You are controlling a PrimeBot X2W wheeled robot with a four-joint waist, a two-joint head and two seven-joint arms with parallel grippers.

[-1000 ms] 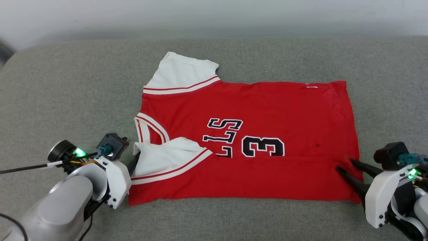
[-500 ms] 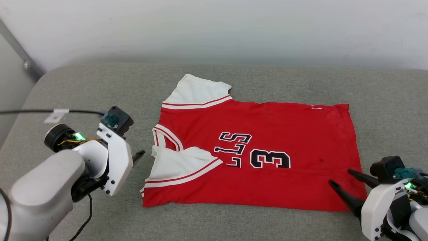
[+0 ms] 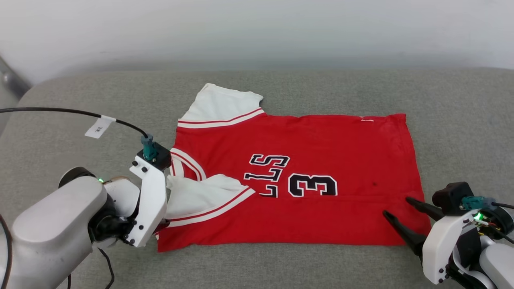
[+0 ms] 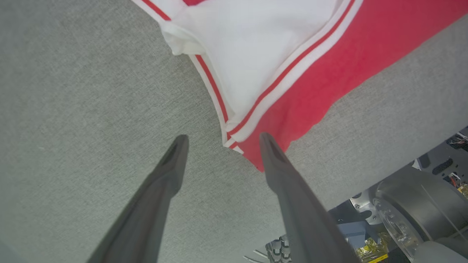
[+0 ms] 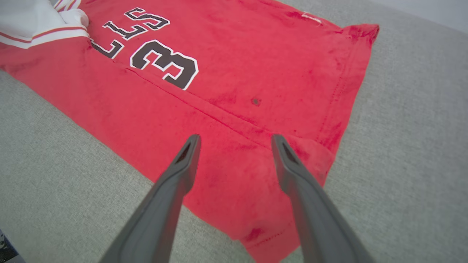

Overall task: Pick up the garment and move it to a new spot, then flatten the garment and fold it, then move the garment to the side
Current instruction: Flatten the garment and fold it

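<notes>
The left claw [image 4: 221,140] is wide apart and holds nothing, by the near left corner of the shirt [image 3: 321,152]. The shirt lies flat on the grey pad [image 3: 80,100], showing a 3. The right claw [image 5: 236,140] is wide apart too, over its near right corner.

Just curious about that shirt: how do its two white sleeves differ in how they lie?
The far sleeve sticks out past the red body of the garment onto the grey cushion; the near sleeve is folded inward over it. The far sleeve lies smooth; the near sleeve is rumpled. The left tool is by the near sleeve, away from the far sleeve. Both are white with red-striped trim.
</notes>
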